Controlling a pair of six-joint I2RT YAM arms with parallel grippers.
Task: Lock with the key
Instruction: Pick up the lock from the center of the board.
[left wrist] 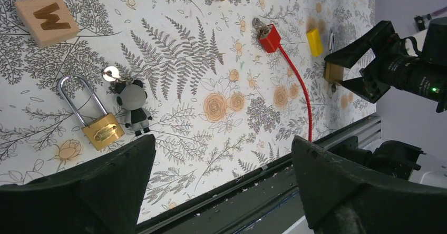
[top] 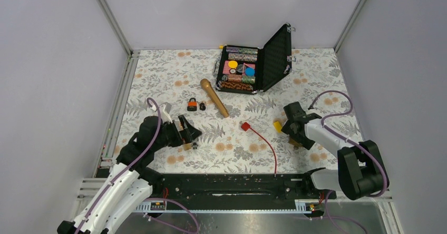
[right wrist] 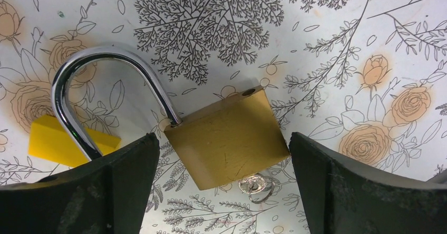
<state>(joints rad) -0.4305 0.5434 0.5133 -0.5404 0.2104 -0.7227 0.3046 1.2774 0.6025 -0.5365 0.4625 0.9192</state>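
Observation:
A brass padlock (right wrist: 226, 136) lies on the flowered mat with its steel shackle (right wrist: 100, 81) swung open and a silver key (right wrist: 255, 184) in its underside. My right gripper (right wrist: 222, 139) is open just above it, one finger on each side of the body, not touching. In the top view this gripper (top: 291, 131) is at the right of the mat. My left gripper (left wrist: 224, 144) is open and empty, well above the mat at the left (top: 191, 134). Near it lie a second brass padlock (left wrist: 100, 128) with a long shackle and a key with a panda fob (left wrist: 133, 105).
A yellow block (right wrist: 68, 142) lies under the open shackle. A red plug and cable (top: 261, 139) run across the middle. An orange padlock (top: 192, 105), a wooden handle (top: 214, 97) and an open black case (top: 253, 65) lie farther back. A wooden W block (left wrist: 47, 19) is near the left gripper.

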